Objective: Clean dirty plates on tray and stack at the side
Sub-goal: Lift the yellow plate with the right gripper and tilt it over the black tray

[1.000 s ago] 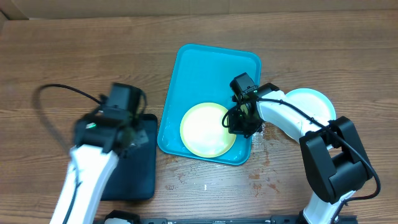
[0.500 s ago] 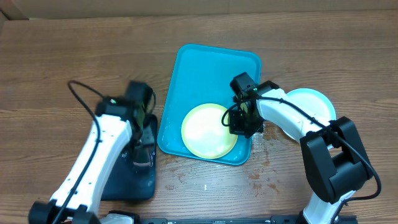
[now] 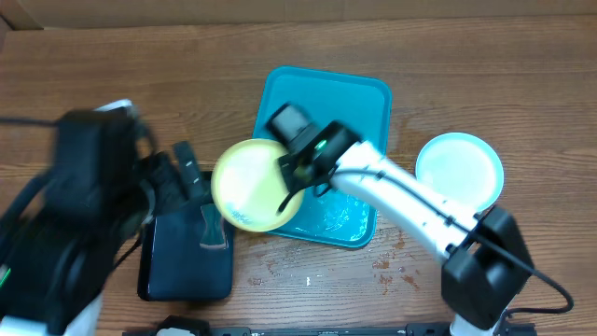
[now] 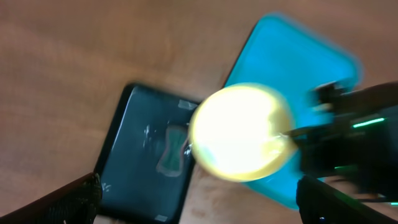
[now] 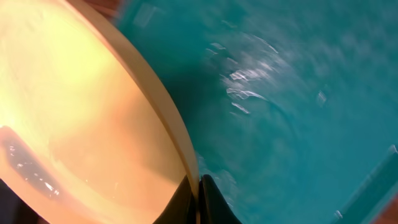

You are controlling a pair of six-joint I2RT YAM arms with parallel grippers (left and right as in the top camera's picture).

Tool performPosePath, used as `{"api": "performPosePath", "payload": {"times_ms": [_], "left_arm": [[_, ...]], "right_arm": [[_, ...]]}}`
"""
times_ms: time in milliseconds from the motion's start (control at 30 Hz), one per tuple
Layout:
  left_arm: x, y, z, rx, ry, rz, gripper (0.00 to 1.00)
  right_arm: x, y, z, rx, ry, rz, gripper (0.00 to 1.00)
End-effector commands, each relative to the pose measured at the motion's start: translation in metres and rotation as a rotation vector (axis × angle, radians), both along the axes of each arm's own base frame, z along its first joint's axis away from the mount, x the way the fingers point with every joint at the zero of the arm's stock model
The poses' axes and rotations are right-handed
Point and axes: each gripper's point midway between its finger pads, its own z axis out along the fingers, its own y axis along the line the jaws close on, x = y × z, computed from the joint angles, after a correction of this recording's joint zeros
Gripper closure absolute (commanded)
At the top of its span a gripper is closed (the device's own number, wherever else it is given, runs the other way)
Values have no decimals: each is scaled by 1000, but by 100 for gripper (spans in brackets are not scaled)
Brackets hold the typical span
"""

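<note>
Swung left since a moment ago, the right arm stretches across the tray (image 3: 345,93) toward the bench's left edge. Its right tool (image 3: 297,173) pinches the rim of the yellow-green plate (image 3: 247,184), held over the tray's left rim, next to the black tray (image 3: 187,266). Blurred, the left arm is raised, and the left tool (image 4: 199,185) is spread wide. A blue plate (image 3: 459,170) lies near the right edge.

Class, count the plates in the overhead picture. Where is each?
2. A yellow-green plate, held by the right gripper, hangs over the tray's left edge; a light blue plate lies on the table right of the tray. Others may be hidden beneath it.
</note>
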Motion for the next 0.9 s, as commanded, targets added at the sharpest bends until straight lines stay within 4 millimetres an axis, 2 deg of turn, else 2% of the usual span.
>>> {"api": "performPosePath", "payload": {"times_ms": [0, 133, 300, 533, 700, 867], "left_arm": [[-24, 4, 36, -33, -140, -6, 0], [-49, 9, 57, -53, -244, -6, 0], [-67, 12, 65, -63, -298, -6, 0], [-68, 12, 65, -63, -300, -6, 0], [-68, 12, 65, -63, -300, -6, 0], [-68, 12, 65, -63, -300, -6, 0]], "right_arm": [[-4, 25, 38, -15, -198, 68, 96], [-19, 50, 51, -45, -334, 109, 96], [-29, 68, 76, -89, -537, 106, 96], [-50, 92, 105, -133, -739, 171, 96], [-58, 96, 117, -141, -806, 153, 96], [-58, 93, 129, -125, -827, 135, 96]]}}
